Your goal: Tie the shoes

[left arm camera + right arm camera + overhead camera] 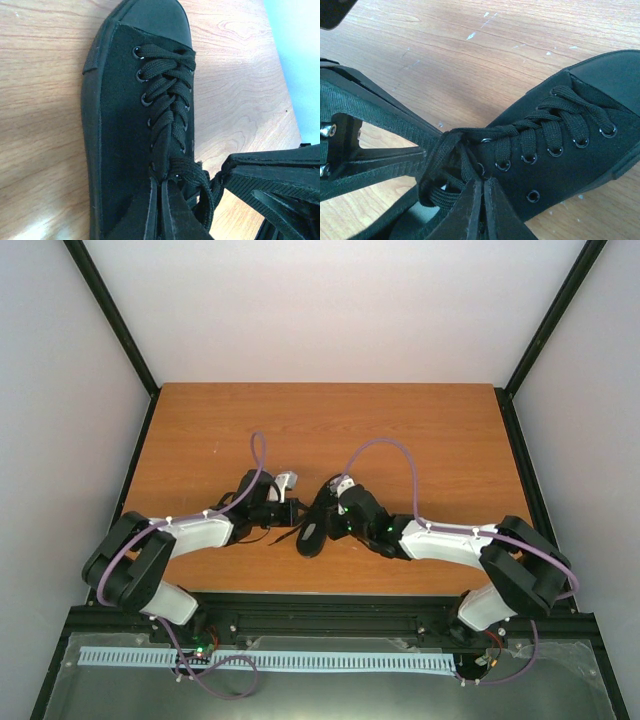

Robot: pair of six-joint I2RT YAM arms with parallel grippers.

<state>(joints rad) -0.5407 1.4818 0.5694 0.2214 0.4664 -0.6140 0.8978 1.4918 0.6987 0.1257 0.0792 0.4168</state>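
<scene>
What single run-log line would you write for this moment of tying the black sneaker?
step: lace tying; left gripper: shut at laces; right gripper: shut at laces; sneaker: on table, no finished bow visible

Small all-black low-top canvas sneaker (312, 530) resting on the wooden counter (400, 430), near its front edge, about mid-width; smooth rubber toe cap (155, 20); metal-ringed eyelets (502, 165); flat black laces (167, 100) criss-crossed up the front, untied, bunching into slack loops at the top.
</scene>
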